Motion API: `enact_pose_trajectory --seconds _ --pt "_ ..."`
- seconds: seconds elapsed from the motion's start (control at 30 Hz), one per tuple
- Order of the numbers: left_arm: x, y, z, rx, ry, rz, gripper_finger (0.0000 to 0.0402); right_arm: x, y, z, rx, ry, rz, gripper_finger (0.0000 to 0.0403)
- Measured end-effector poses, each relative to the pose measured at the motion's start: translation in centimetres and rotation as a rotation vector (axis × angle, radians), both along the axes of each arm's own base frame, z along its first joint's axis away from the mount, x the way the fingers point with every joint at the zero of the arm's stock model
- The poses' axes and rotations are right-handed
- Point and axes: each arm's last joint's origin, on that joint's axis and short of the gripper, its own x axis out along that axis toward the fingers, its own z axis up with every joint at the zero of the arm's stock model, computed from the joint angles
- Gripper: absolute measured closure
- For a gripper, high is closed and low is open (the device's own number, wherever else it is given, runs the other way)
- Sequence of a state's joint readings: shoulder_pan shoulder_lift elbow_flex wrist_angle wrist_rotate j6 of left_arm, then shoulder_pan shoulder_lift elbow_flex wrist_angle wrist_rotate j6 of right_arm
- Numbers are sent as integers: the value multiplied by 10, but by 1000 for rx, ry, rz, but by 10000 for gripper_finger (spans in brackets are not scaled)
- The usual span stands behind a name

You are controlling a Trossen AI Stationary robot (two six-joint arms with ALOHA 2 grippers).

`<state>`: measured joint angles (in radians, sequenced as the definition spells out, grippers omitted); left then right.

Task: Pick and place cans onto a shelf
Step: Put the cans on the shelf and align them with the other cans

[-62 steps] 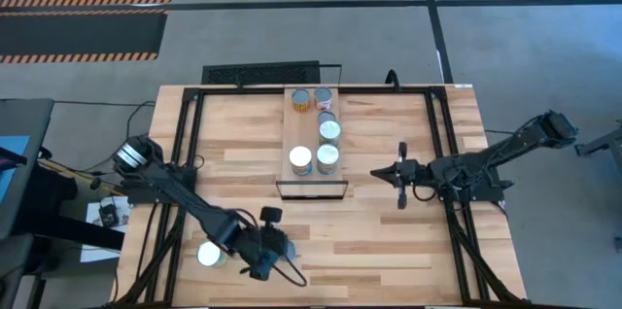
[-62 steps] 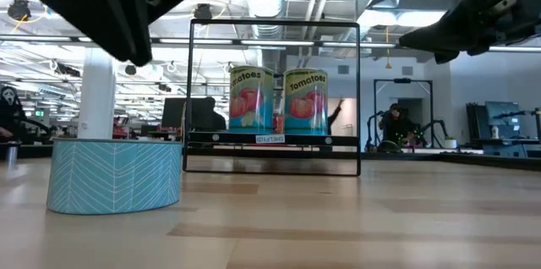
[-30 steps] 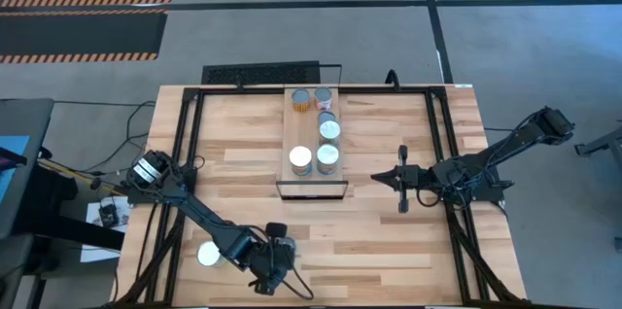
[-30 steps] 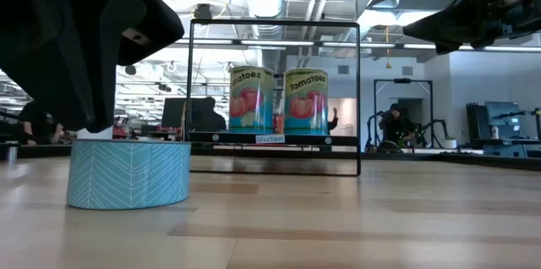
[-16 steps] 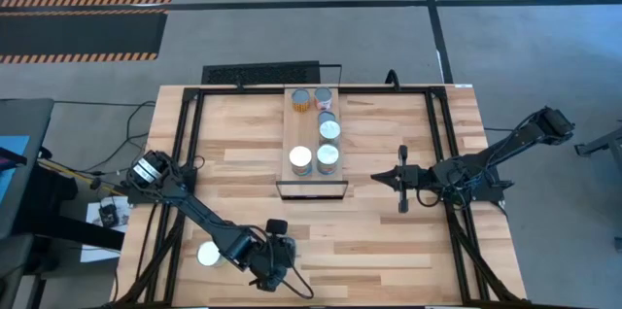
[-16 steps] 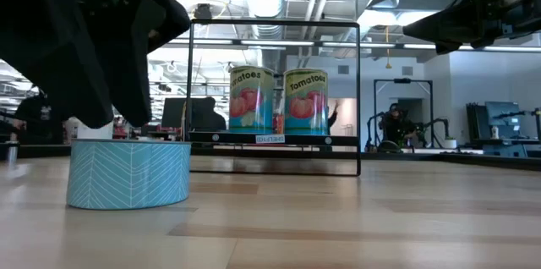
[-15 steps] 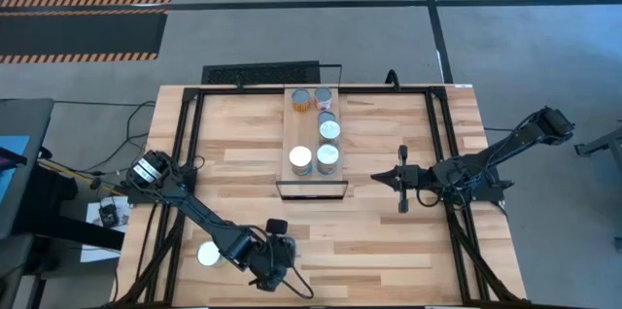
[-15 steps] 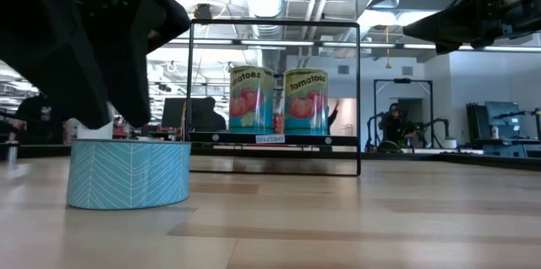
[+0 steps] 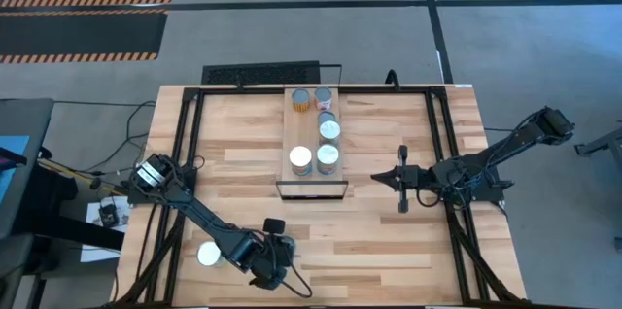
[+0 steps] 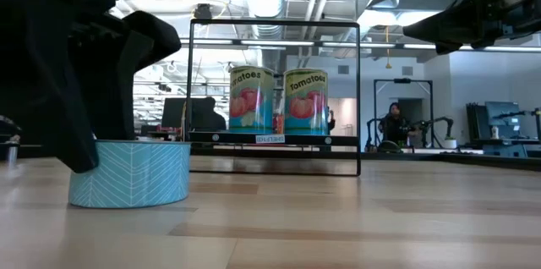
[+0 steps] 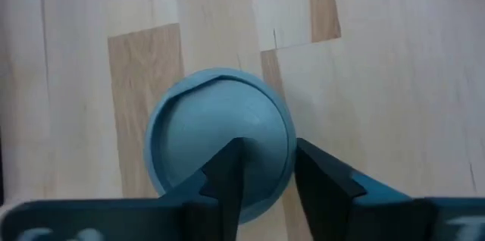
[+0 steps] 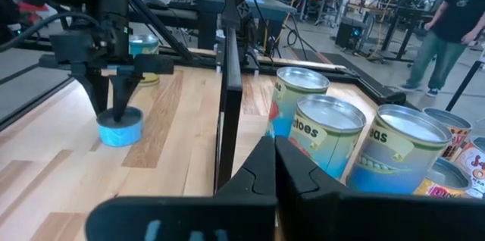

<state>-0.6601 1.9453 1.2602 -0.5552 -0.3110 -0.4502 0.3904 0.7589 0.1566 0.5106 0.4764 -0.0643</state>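
A low pale-blue can (image 9: pixel 206 254) stands on its base on the table near its near edge, left of the middle; it also shows in the low view (image 10: pixel 139 176). My left gripper (image 11: pixel 265 150) is open and points down right over this can's top (image 11: pixel 216 131); from the right wrist view (image 12: pixel 115 104) its fingers reach the can (image 12: pixel 120 129). The shelf (image 9: pixel 303 134) lies mid-table with several cans on it, two of them tomato cans (image 10: pixel 252 98). My right gripper (image 9: pixel 375 175) is shut and empty, right of the shelf. My left gripper comes at the blue can from above, fingers pointing down. In the low view its dark finger (image 10: pixel 80 161) reaches below the can's top edge in front of the can's side wall (image 10: pixel 101 180). I cannot tell whether the fingers touch the can.
The shelf's thin black frame (image 10: pixel 275 22) stands up around the board. Black rails (image 9: pixel 185 134) run along the table's left and right sides. Bare planks (image 9: pixel 369 251) lie between the blue can and the right arm. People stand in the room behind the table.
My left gripper has come down onto the blue can: a second ago it hung above the can's top, and now it reaches below the top edge. The can has shifted a little.
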Motion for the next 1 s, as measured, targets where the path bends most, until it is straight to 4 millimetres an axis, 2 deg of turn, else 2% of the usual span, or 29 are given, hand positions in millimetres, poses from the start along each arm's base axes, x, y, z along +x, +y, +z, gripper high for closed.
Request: enact_pose_trajectory --seconds 0.2,0.33,0.57,0.73,0.9,1.0 --pt "2 1 1 -27 1 29 384 0 0 0 0 0 0 396" --pt "4 6 13 -52 -22 55 394 0 0 0 -3 0 0 396" --pt "1 28 70 -122 -159 121 399 0 0 0 -5 1 0 396" --pt "-10 54 125 -181 -324 175 400 0 0 0 -6 3 0 396" --pt "-27 100 179 -136 -531 267 401 0 0 0 -6 4 1 396" --pt "-31 139 199 -70 -588 329 401 0 0 0 -6 4 1 396"
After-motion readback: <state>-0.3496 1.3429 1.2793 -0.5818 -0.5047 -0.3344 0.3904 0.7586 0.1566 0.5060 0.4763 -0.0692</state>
